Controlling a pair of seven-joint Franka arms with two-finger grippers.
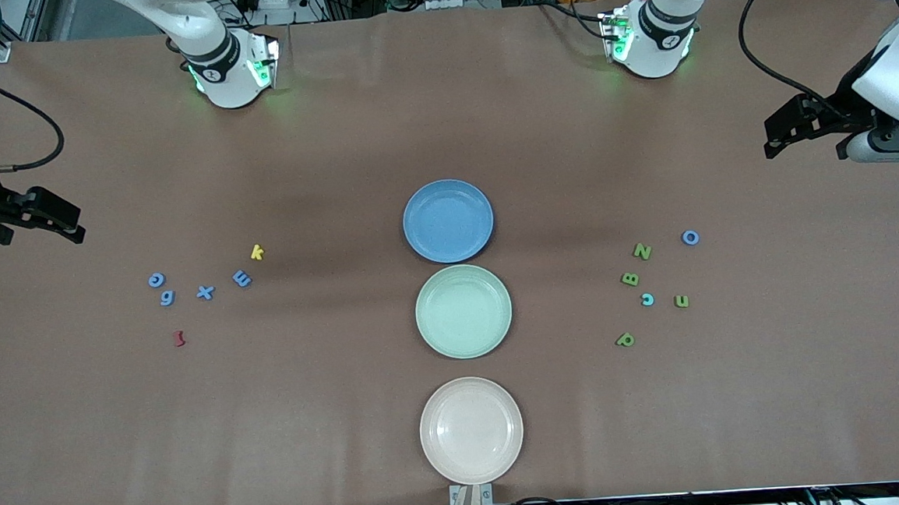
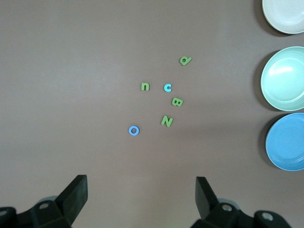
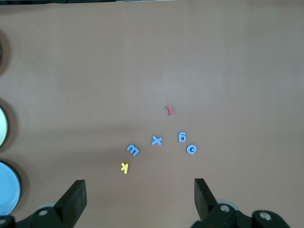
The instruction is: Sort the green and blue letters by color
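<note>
Sorting has not begun: your left gripper (image 2: 141,192) and right gripper (image 3: 140,194) both hang open over bare table, holding nothing. Green letters (image 1: 642,252) lie toward the left arm's end, blue letters (image 1: 204,292) toward both arms' ends. Next, lower onto one piece and carry it to the matching blue plate (image 1: 447,220) or green plate (image 1: 463,311).

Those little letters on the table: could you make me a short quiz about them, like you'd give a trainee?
1. True or false: the blue plate already holds a letter.
2. How many green letters lie toward the left arm's end?
3. Which plate is nearest the front camera: A blue, B green, C cream?

Key:
1. False, all plates are bare.
2. Four: Z, B, n, P.
3. C, the cream plate.
</note>
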